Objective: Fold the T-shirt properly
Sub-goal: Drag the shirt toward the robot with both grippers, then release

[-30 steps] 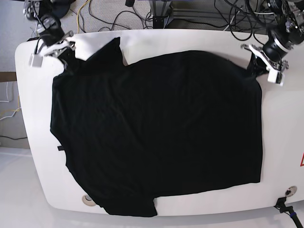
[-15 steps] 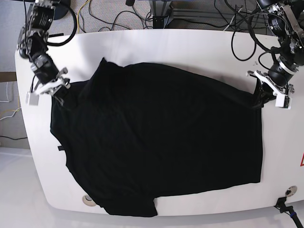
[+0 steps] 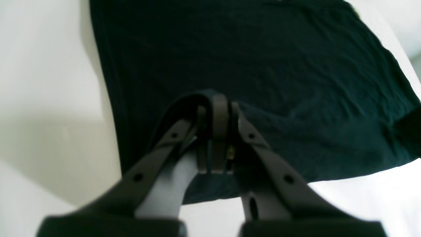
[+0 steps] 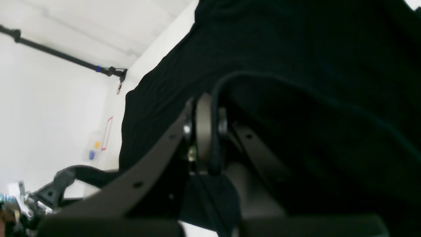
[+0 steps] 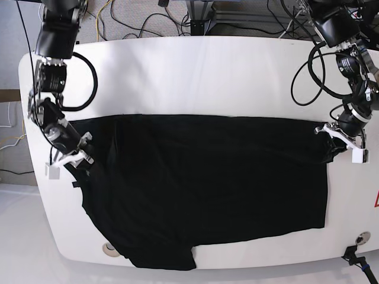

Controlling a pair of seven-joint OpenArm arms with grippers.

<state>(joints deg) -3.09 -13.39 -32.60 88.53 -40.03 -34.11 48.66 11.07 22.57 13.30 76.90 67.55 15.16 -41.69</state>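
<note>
The black T-shirt (image 5: 207,189) lies plain side up on the white table (image 5: 207,71). Its far part is doubled over toward the front, with a straight fold edge across the middle. At the shirt's right corner my left gripper (image 5: 333,148) is shut on the cloth. The left wrist view shows that left gripper (image 3: 215,108) pinching a raised fold of the T-shirt (image 3: 263,49). My right gripper (image 5: 78,161) is shut on the left corner. In the right wrist view the right gripper (image 4: 205,112) clamps a ridge of the T-shirt (image 4: 296,49).
Cables (image 5: 148,21) run behind the table's far edge. A red mark (image 5: 376,200) sits at the right edge. Two round holes (image 5: 109,248) (image 5: 361,238) lie near the front edge, with a black clamp (image 5: 354,258) at the front right corner.
Both grippers have come from the table's far corners toward the front, carrying the shirt's far edge with them. The cloth has folded over itself and about the far third of the table is now bare.
</note>
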